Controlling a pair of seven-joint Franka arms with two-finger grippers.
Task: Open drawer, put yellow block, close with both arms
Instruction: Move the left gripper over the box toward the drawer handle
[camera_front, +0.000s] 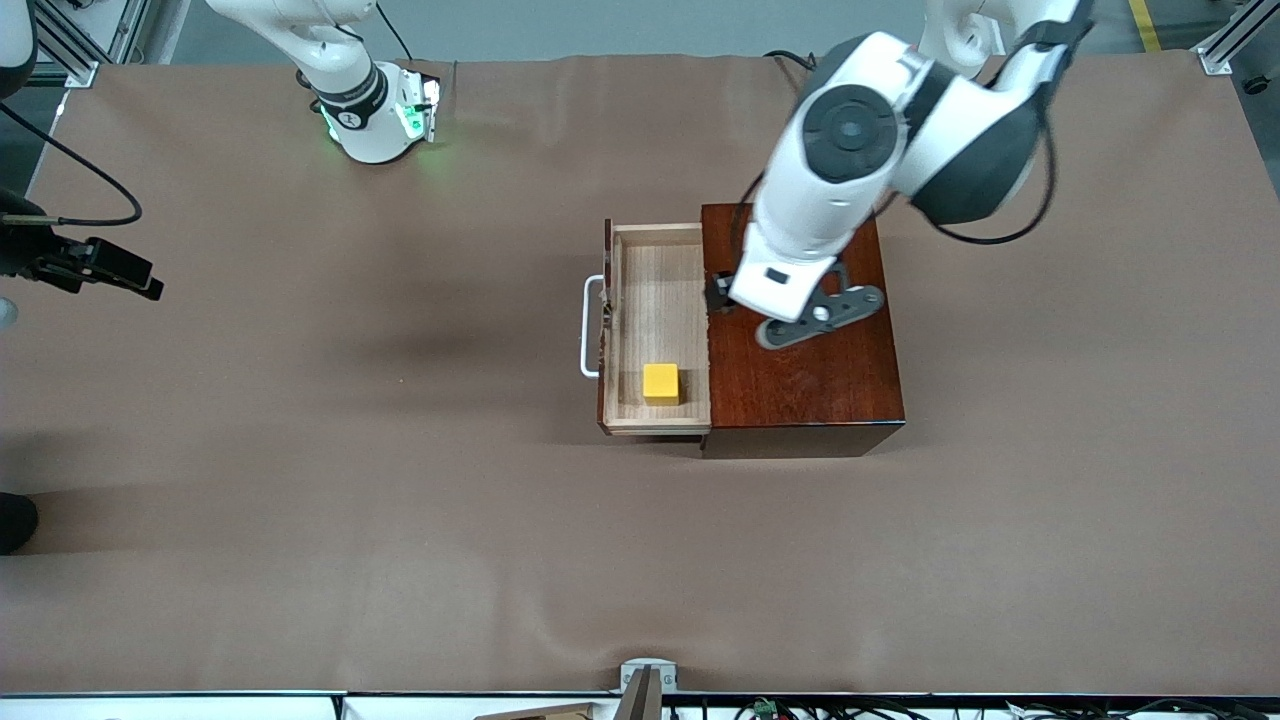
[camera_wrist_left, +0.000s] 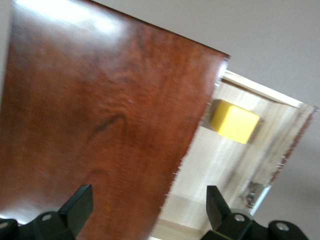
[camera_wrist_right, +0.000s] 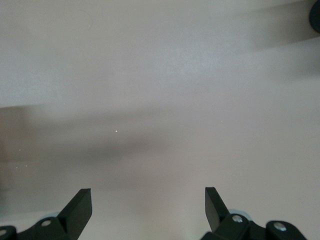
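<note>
I see the drawer (camera_front: 657, 330) pulled out of the mahogany box (camera_front: 800, 330), with the yellow block (camera_front: 661, 383) inside at its six o'clock end. My left gripper (camera_wrist_left: 150, 207) hangs over the box's drawer-side edge, jaws spread. My right gripper (camera_wrist_right: 148, 207) waits over bare counter (camera_wrist_right: 160, 75), jaws spread.

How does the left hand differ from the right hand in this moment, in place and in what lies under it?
The left hand is over the wooden box, at its edge beside the open drawer holding the yellow block; the right hand is over bare table at the right arm's end. The left arm reaches to the work; the right arm waits. Both hands are open and hold nothing.
</note>
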